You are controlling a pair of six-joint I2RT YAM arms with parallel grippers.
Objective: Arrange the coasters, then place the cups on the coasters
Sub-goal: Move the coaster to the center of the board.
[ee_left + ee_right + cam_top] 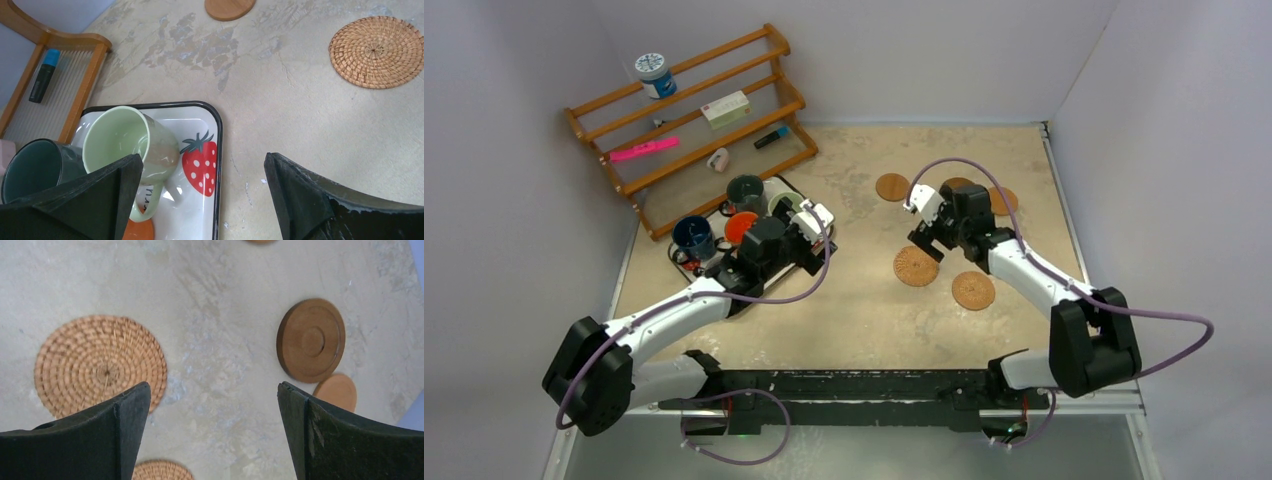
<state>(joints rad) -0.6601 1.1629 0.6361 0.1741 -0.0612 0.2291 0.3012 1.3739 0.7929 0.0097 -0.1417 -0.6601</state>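
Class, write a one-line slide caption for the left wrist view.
Left pincer, open, hangs over the strawberry-print tray holding a pale green mug; a woven coaster lies apart on the table.

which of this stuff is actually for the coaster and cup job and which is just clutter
For the job:
- coasters, scattered on the right of the table
- cups, bunched on the tray

Just lying about:
- the tray itself
- rack
- jar
- white box
- pink marker
- blue-capped marker
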